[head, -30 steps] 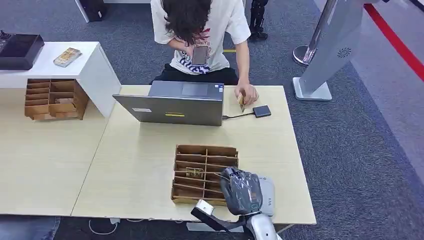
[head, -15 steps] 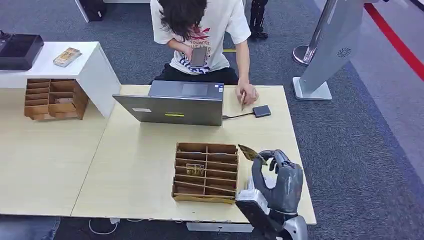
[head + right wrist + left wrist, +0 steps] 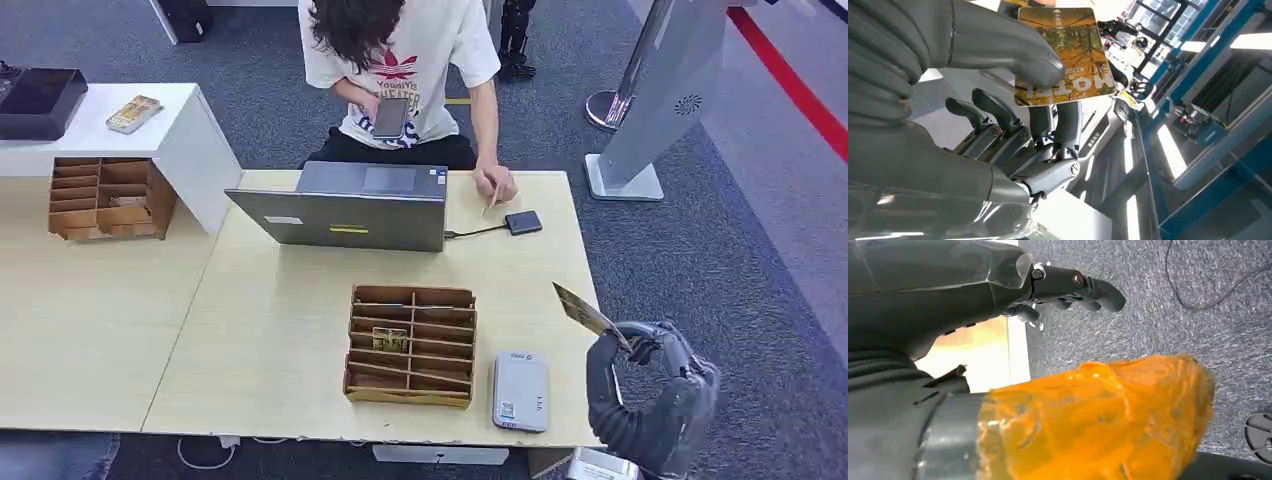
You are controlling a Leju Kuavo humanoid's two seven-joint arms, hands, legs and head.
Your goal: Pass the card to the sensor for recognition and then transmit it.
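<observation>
Pale wood, the table [image 3: 270, 330] is the landmark here. Past its right edge, over the grey carpet, the right hand [image 3: 650, 400] pinches the card [image 3: 585, 311] between thumb and fingers; the wrist view shows an orange printed face gripped at one side only. That thin hold is the risk: a quick turn back toward the sensor [image 3: 520, 391], which lies flat near the table's front edge, could twist the card loose and drop it on the carpet. The left hand [image 3: 1068, 287] hangs off the table with fingers open and empty.

On the table, largest first: the laptop [image 3: 345, 205] at the far side, the wooden slotted tray [image 3: 410, 345] just left of the sensor, where it could catch a low sweep, and a small dark adapter [image 3: 523, 221]. A person [image 3: 400, 70] sits behind the far edge, one hand resting on it.
</observation>
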